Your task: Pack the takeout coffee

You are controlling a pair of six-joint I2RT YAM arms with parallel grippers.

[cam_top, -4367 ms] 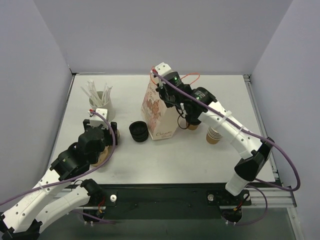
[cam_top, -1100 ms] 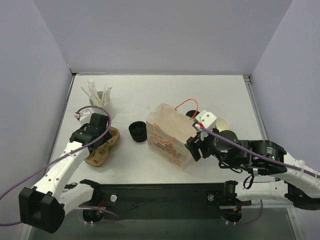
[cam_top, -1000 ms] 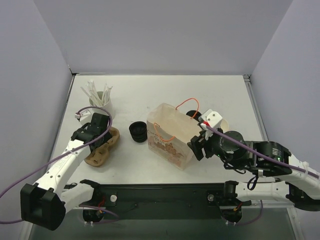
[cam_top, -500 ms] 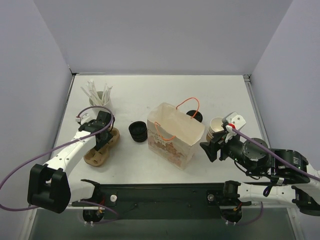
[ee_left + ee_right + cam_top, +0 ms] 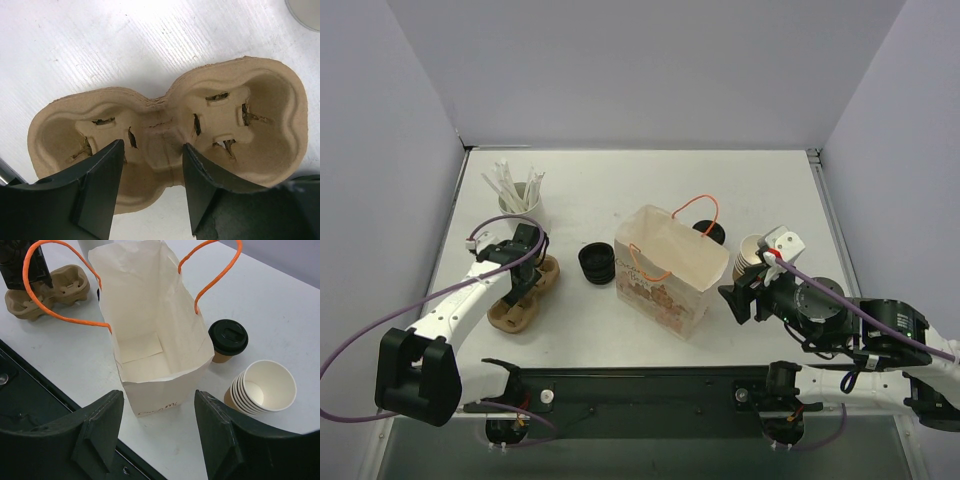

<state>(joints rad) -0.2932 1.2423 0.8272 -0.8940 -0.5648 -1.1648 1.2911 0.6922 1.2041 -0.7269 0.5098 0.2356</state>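
Straddling brown moulded-pulp two-cup carrier with left gripper, jaws apart, nothing held. Hovering with right gripper, jaws apart and empty, at 4 o'clock of white orange-handled paper bag, interior bare. Standing outside at bag's 1 o'clock: black-lidded brown kraft-paper takeout coffee.

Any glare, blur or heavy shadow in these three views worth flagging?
Top external: even light, sharp, soft shadow beside the paper bag. Left wrist: table nearly washed out above the cup carrier, which is sharp. Right wrist: sharp, takeout coffee clearly readable.
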